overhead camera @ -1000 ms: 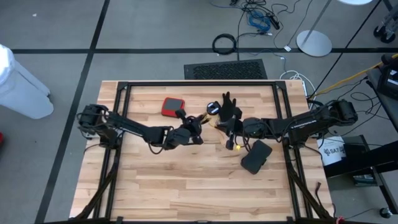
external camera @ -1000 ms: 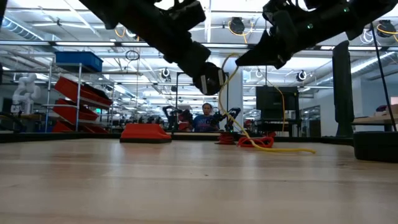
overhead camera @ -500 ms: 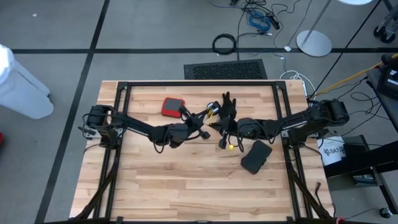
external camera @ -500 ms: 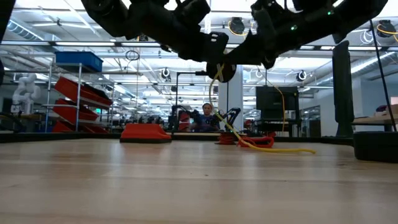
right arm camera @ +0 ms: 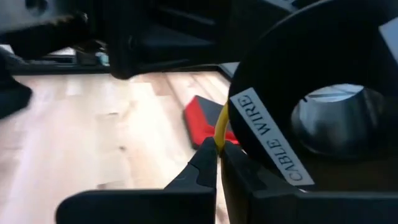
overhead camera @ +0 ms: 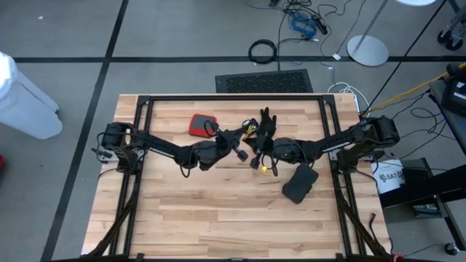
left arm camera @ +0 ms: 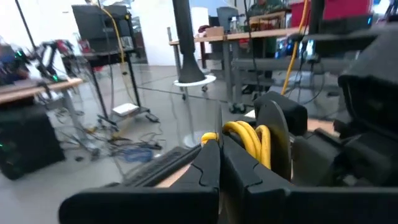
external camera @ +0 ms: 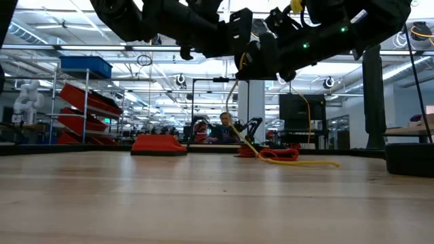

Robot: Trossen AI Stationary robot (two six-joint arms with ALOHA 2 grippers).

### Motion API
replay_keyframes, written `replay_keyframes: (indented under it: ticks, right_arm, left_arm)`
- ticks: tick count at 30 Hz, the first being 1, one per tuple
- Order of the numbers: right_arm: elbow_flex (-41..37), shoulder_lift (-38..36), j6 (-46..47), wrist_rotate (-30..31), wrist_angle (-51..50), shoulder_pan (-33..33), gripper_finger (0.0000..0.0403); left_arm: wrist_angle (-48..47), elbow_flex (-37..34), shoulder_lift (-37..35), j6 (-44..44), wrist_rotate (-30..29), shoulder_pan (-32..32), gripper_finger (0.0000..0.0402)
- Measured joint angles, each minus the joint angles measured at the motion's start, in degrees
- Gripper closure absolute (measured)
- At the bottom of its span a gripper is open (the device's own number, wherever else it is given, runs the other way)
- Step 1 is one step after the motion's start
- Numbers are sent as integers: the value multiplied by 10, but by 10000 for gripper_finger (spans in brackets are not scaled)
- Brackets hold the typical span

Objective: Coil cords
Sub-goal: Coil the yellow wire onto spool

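While my high view hides it, my right wrist view shows the right gripper point(right arm camera: 217, 149) pinching the yellow cord point(right arm camera: 220, 132) by its reel point(right arm camera: 323, 118). The left gripper point(left arm camera: 219, 155), shut on that cord too, has moved closer.

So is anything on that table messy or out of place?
Yes: the yellow cord's loose end lies uncoiled at the table's far side, beside a black glove. Both grippers hold that cord above the table.

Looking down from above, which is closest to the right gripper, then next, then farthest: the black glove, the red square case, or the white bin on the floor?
From the right gripper:
1. Black glove, just behind it.
2. Red square case, toward the table's left.
3. White bin, off the table, far left.
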Motion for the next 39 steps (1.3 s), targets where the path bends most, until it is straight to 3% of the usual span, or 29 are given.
replay_keyframes:
  ticks: [11,17,23,39]
  right_arm:
    - [0,0,-87,98,-2,30,398]
    - [0,0,-107,95,1,30,378]
    - [0,0,-134,49,27,32,367]
    - [0,0,-158,49,-5,28,367]
  left_arm:
    - [-7,0,-15,-41,32,4,401]
    - [-21,0,-49,-42,48,-2,401]
    - [-47,0,-80,-42,56,-10,401]
    - [-52,1,-94,-42,78,-33,401]
